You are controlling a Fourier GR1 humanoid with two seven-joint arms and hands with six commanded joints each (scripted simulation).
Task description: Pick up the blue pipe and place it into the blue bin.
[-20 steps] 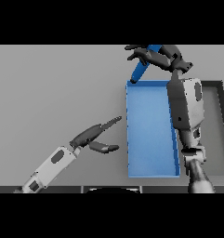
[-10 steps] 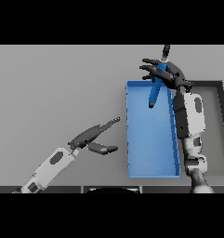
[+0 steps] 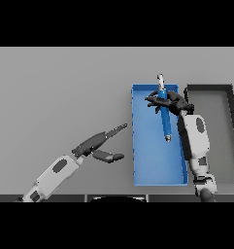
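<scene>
Right hand (image 3: 171, 103) over far end of blue bin (image 3: 150, 168), fingers curled round upper part of blue pipe (image 3: 164, 118). Pipe nearly upright in view, pale tip past bin's far rim, lower end over bin floor (contact with floor cannot be told). Dark grey bin (image 3: 230, 136) just beside blue bin, on right. Left hand (image 3: 103, 145) above grey tabletop (image 3: 60, 92), left of blue bin, fingers straight, thumb apart, holding nothing.
</scene>
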